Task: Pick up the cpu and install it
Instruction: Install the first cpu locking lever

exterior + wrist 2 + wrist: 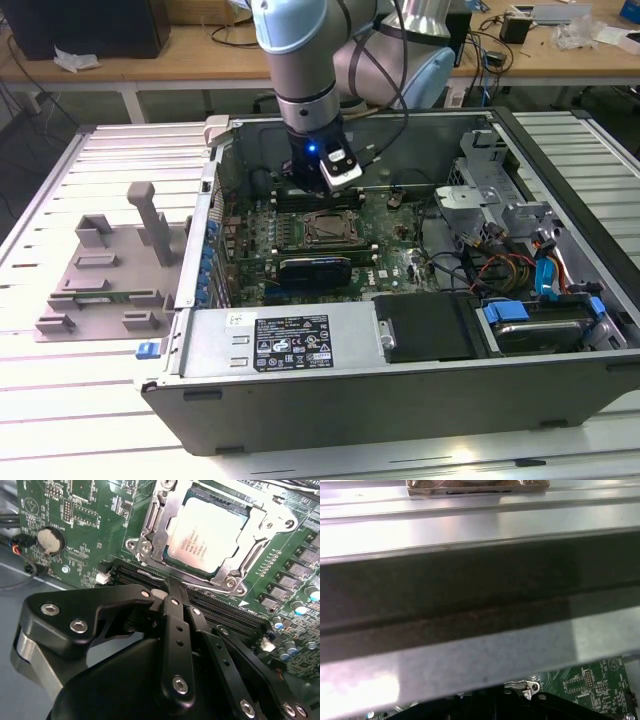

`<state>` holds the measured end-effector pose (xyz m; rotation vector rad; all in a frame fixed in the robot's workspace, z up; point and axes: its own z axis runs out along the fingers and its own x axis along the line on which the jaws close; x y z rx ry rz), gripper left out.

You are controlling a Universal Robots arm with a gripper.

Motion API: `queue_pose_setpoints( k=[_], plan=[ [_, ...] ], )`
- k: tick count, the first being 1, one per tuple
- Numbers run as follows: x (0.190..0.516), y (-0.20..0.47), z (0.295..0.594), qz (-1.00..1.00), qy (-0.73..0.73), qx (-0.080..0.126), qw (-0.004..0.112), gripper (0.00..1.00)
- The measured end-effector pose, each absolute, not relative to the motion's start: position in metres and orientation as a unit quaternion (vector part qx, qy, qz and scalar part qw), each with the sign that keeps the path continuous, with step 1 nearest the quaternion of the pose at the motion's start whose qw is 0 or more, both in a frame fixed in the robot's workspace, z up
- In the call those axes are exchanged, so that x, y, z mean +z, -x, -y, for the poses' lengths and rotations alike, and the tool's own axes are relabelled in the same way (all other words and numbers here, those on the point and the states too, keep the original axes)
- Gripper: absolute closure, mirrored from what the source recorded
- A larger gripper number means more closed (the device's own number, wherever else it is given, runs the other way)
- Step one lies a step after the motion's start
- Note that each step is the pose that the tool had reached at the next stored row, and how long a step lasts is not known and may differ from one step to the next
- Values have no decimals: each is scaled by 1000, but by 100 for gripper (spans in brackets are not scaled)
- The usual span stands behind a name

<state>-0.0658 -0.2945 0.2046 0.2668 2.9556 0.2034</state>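
The cpu (204,532), a flat square chip with a shiny silver top, lies flat inside the metal frame of the motherboard socket (330,229). My gripper (167,586) hangs just short of the socket, over the black memory slots (225,611). Its black fingers (175,625) meet at the tips and I see nothing between them. In the exterior view the gripper (322,190) reaches down into the open computer case (400,400), slightly behind the socket.
A grey plastic fixture (110,265) with upright posts stands on the slatted table at the exterior view's left. A black expansion card (315,268) sits in front of the socket. Drive cages and cables (520,260) fill the case's right. The case's metal wall (480,580) is close to the wrist.
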Motion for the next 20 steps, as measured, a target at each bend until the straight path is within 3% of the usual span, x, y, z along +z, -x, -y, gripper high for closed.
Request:
queue_pose_setpoints(
  k=[20],
  plan=[
    [199,61,294,-984,-143,62,87,89]
  ],
)
